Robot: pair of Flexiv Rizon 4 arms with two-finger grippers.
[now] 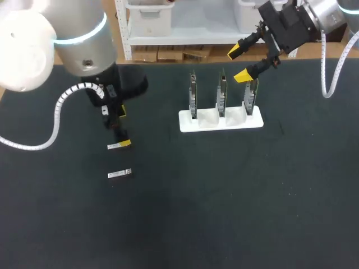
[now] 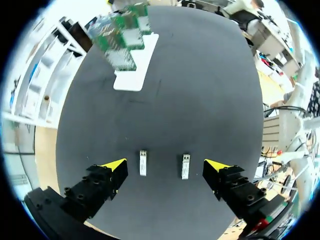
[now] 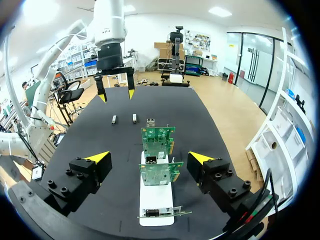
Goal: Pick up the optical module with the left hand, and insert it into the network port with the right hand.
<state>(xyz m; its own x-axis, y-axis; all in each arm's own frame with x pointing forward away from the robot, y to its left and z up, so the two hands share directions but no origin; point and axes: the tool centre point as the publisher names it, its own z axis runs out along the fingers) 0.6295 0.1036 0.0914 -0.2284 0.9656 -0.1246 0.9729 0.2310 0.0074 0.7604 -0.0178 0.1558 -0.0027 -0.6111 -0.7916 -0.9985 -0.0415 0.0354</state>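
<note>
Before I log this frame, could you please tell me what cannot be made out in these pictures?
Head view: the green circuit boards in the white plastic stand sit edge-on, their faces hidden.
Left wrist view: the same boards are blurred.
Head view: the left gripper is partly hidden by its own arm.

Right gripper (image 3: 150, 159) spread wide above white stand (image 3: 156, 200) (three green boards (image 3: 158, 141) upright), two modules (image 3: 114, 119) beyond

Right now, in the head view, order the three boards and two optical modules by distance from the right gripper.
1. Right board, by the right gripper.
2. Middle board.
3. Left board.
4. Upper optical module, far left.
5. Lower optical module, below it.
</note>
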